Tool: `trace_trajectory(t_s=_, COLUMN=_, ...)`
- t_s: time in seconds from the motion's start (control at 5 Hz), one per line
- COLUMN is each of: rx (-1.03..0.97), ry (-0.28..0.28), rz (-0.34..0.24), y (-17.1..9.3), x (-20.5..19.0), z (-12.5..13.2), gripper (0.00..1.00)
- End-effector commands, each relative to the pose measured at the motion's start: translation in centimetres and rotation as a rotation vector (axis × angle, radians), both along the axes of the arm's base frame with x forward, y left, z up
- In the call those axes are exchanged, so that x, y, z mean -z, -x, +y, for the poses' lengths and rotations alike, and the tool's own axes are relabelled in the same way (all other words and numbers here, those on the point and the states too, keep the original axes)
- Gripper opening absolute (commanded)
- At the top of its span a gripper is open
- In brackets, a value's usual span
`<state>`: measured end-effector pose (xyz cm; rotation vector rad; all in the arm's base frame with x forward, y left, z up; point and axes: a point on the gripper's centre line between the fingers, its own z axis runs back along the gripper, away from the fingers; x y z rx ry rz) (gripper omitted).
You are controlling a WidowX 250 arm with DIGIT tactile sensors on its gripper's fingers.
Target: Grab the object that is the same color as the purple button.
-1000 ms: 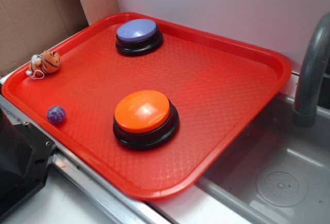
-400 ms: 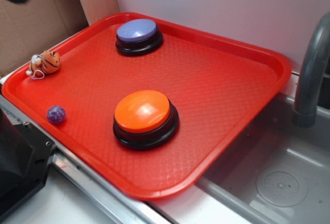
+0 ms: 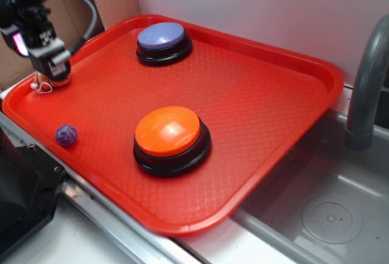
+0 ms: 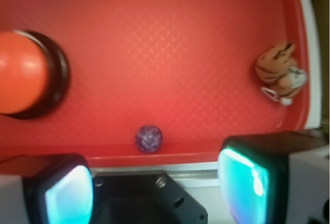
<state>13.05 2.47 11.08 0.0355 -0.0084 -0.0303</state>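
The tiny purple ball point(image 3: 66, 135) lies by the near-left rim of the red tray point(image 3: 273, 93). It also shows in the wrist view point(image 4: 149, 138), against the tray's rim, ahead of my jaws and apart from them. The purple button point(image 3: 161, 38) stands at the tray's far side. My gripper point(image 3: 51, 69) hangs over the tray's left edge, above and behind the ball. In the wrist view the gripper point(image 4: 160, 188) is open and empty, its pads point(image 4: 247, 180) wide apart.
An orange button point(image 3: 169, 133) stands mid-tray and shows in the wrist view point(image 4: 23, 74). The striped tiger toy point(image 4: 281, 73) lies at the left rim, mostly hidden by my gripper in the exterior view. A grey faucet point(image 3: 364, 87) and a sink point(image 3: 328, 215) are at the right. A black mount point(image 3: 24, 197) is at the lower left.
My gripper has come into the exterior view from the top left and dropped down in front of the tiger toy. The ball and buttons have not moved.
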Motion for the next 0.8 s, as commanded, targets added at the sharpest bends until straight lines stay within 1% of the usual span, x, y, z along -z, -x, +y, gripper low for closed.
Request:
trace_trajectory(t_s=0.0, rx=-0.011, ry=-0.023, rz=-0.057, y=1.2, x=3.7, z=0.9, gripper=1.00)
trace_trajectory(t_s=0.2, rx=-0.005, ry=0.031, rz=-0.069, y=1.5, x=5.3, z=1.0, gripper=1.00)
trace_trajectory(t_s=0.4, rx=0.013, ry=0.052, rz=-0.040, y=1.4, x=7.2, z=0.5, gripper=1.00)
trace_trajectory(t_s=0.6, rx=0.037, ry=0.050, rz=-0.020, y=0.9, x=8.1, z=0.0, gripper=1.00)
